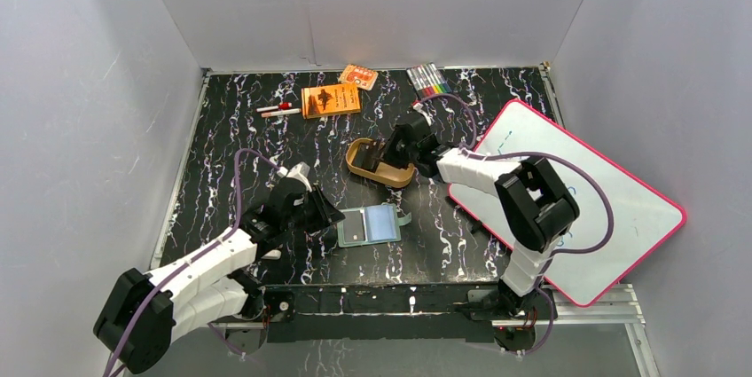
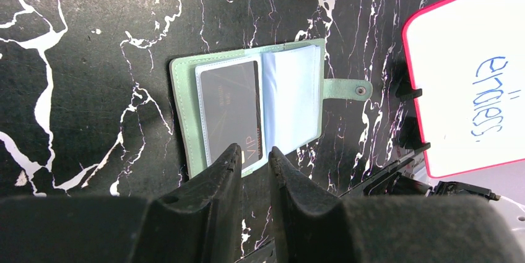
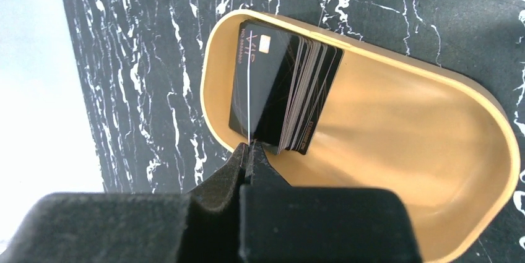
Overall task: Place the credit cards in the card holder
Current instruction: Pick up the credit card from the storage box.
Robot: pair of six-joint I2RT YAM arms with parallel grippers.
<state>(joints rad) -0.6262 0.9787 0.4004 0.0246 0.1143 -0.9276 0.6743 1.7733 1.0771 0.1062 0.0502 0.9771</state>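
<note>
Black white-veined tabletop (image 1: 231, 129) carries a golden oval tin (image 3: 402, 151) w/ a stack of dark credit cards (image 3: 291, 90). The right tool (image 3: 249, 146) is pinched on one edge-on card (image 3: 247, 77). The sage-green folding card holder (image 2: 291, 96) lies open nr the front, one dark card (image 2: 232, 111) sleeved inside. The left tool (image 2: 252, 151) is slightly parted above the holder's left edge, not touching.

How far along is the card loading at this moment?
Done: one dark card sits sleeved in the open card holder. In hand: the right gripper is shut on a single card, edge-on, at the golden tin. Left: the stack of credit cards in that tin. The left gripper is above the holder's left edge.
</note>
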